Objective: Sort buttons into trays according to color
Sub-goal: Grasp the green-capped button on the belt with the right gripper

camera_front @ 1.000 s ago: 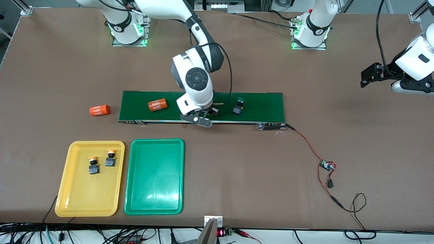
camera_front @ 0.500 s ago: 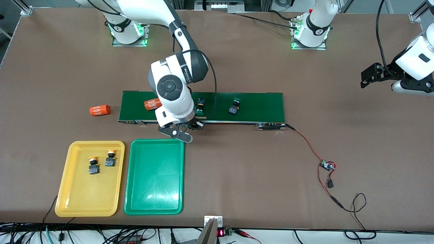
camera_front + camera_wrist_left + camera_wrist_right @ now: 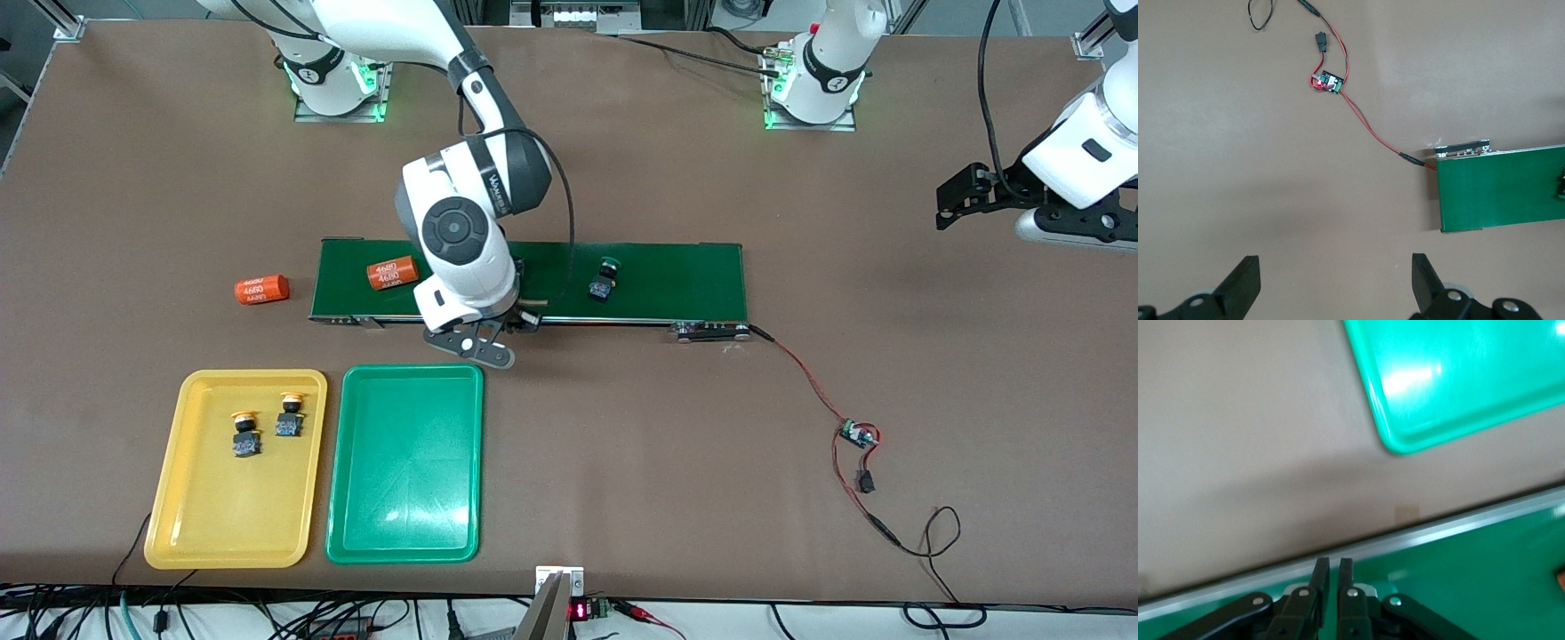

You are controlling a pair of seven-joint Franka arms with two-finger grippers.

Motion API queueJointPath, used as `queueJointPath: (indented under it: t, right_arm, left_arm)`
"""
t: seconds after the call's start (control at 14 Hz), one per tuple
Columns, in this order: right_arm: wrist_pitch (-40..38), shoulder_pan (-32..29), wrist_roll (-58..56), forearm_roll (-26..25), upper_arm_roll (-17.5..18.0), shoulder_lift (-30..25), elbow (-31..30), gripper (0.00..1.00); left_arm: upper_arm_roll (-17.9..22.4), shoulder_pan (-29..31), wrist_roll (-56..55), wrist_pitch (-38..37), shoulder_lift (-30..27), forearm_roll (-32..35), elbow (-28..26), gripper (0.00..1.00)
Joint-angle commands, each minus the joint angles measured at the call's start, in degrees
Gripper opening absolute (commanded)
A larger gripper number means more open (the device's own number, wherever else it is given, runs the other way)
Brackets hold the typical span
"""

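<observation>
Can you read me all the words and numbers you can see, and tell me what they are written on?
"4680", twice, in white: orange cylinder on the belt.
"4680", twice, in white, less sharp: orange cylinder on the table.
Small lettering on the right arm's wrist band: too small to read.
Red digits on the little display at the table edge: too blurred to read.

You see a brown table (image 3: 622, 462) with a dark-green belt (image 3: 676, 267) edged in silver along its side toward the front camera. One orange cylinder (image 3: 392, 273) printed with white numbers lies on the belt; a second orange cylinder (image 3: 261, 290) with white numbers lies on the table off the belt's end toward the right arm. The yellow tray (image 3: 178, 498) carries two buttons (image 3: 245, 435) (image 3: 289, 415) with yellow-orange caps and black-blue bodies. The green tray (image 3: 404, 524) is a glossy plain green. A green-capped button (image 3: 602, 281) with a dark body sits on the belt. A red and black wire (image 3: 805, 373) leads to a small circuit board (image 3: 858, 435).
</observation>
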Motion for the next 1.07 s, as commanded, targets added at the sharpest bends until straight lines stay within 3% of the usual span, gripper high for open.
queueJointPath:
  t: [0.0, 0.14, 0.36, 0.64, 0.71, 0.79, 1.0]
  right_arm:
    - [-3.81, 1.58, -2.54, 0.12, -0.25, -1.0, -1.04, 0.12]
    - [-6.7, 1.59, -4.91, 0.12, -0.25, -1.0, -1.21, 0.13]
    - [-10.05, 1.15, -7.82, 0.03, -0.69, -1.0, -2.18, 0.41]
    - [-10.67, 1.32, -11.78, -0.5, -2.1, -1.0, -5.07, 0.44]
    - [-10.67, 1.5, -11.78, -0.59, -2.19, -1.0, -5.78, 0.52]
    - [-10.58, 1.58, -11.78, -0.67, -2.19, -1.0, -6.48, 0.53]
    - [-10.41, 1.67, -11.78, -0.67, -2.1, -1.0, -6.93, 0.7]
  left_arm:
    - [-0.09, -0.11, 0.09, -0.3, 0.09, 0.38, 0.81, 1.0]
    - [-0.09, -0.11, 0.09, -0.3, 0.0, 0.38, 0.72, 1.0]
    - [-0.09, -0.11, 0.09, -0.3, 0.09, 0.38, 0.81, 1.0]
    - [-0.09, -0.11, 0.09, -0.3, 0.08, 0.47, 0.72, 1.0]
    - [-0.09, -0.11, 0.09, -0.3, 0.09, 0.55, 0.81, 1.0]
    - [-0.09, -0.11, 0.01, -0.3, 0.09, 1.6, 0.72, 1.0]
    - [-0.17, -0.11, -0.08, -0.39, 0.0, 2.14, 0.81, 1.0]
